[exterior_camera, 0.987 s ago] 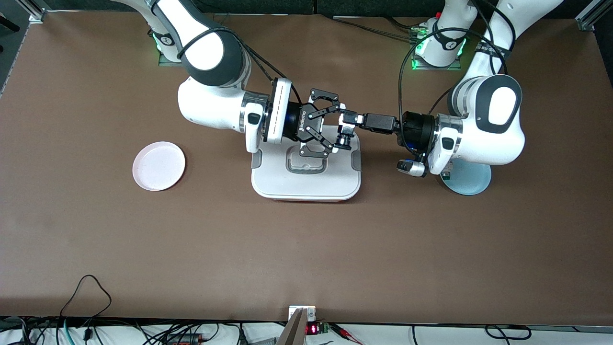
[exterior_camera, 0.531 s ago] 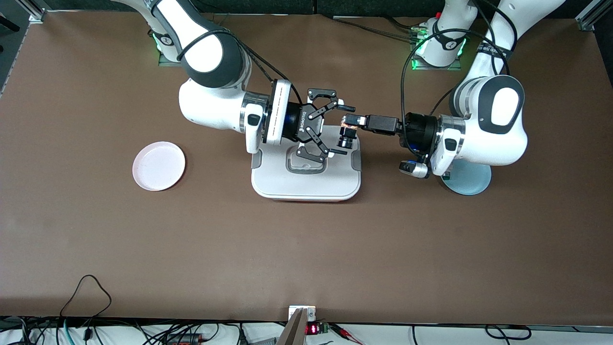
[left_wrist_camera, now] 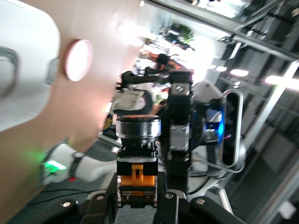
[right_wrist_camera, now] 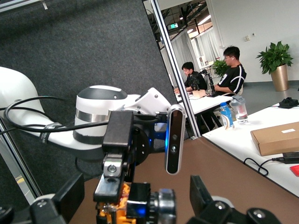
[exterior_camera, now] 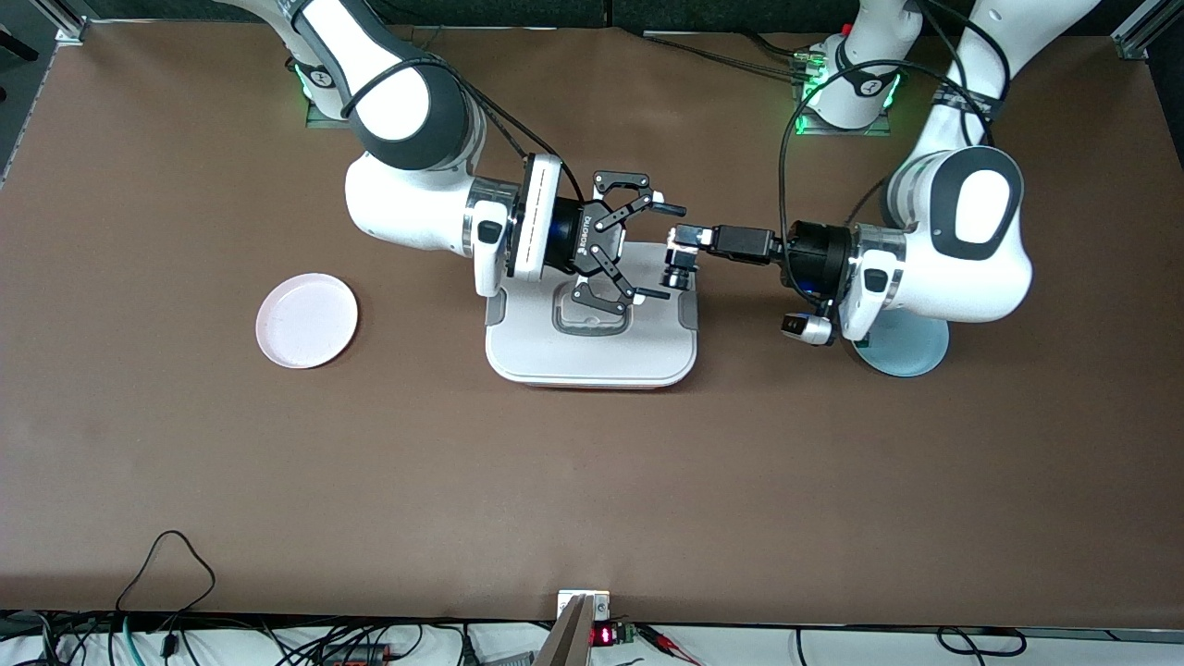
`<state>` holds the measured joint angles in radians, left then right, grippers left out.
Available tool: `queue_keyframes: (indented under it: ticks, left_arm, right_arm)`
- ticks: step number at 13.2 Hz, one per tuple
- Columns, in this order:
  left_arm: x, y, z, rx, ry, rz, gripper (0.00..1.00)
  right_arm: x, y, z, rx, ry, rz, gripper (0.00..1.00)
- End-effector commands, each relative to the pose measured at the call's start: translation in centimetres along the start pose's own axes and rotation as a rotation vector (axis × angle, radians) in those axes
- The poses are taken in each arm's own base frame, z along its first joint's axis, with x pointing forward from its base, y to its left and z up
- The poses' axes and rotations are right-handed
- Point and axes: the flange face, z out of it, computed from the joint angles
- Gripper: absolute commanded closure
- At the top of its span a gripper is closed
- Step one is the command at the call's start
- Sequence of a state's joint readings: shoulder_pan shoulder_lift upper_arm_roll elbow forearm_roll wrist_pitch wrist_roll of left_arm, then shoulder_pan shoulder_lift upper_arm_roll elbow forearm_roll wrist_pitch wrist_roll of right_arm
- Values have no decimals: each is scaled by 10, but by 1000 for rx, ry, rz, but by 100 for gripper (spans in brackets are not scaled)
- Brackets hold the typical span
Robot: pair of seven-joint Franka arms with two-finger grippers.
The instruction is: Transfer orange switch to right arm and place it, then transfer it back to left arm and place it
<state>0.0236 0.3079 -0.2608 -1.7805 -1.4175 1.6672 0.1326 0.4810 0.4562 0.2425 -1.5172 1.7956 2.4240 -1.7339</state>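
Robotics lab inside an open office: brown-covered test table point(exterior_camera: 592, 462) bearing two bolted arms, cables point(exterior_camera: 166, 555) trailing, seated people point(right_wrist_camera: 231, 70) at desks, potted plant point(right_wrist_camera: 275, 58).

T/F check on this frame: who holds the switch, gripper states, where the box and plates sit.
1. The left gripper is shut on the orange switch. True.
2. The right gripper also clamps the switch. False: its fingers stand open, apart from the switch.
3. The switch rests on the box. False: it is held in the air over the box's edge toward the left arm's end.
4. The pink plate lies toward the right arm's end of the table. True.
5. The blue plate sits on the box. False: it lies on the table under the left arm.
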Motion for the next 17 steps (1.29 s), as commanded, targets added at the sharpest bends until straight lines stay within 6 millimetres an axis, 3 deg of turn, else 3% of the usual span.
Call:
queue_keyframes:
  ticks: [1, 4, 7, 11, 14, 17]
  left_arm:
    - [-7, 10, -31, 156, -45, 76, 90]
    - [-18, -1, -47, 386, -167, 231, 87]
    - [-20, -28, -68, 646, -343, 548, 90]
    - [-29, -60, -92, 898, -644, 696, 93]
    - [-28, -77, -116, 979, -875, 856, 93]
    - [-12, -117, -150, 947, -1030, 1045, 92]
  right_arm:
    - [5, 11, -17, -34, 12, -1, 0]
    - [2, 22, -47, -61, -12, -7, 0]
    - [-5, 46, -95, -86, -73, -36, 0]
    - [-19, 85, -158, -97, -166, -60, 0]
    - [-13, 96, -195, -144, -256, 30, 0]
    - [-3, 103, -231, -207, -367, 226, 0]
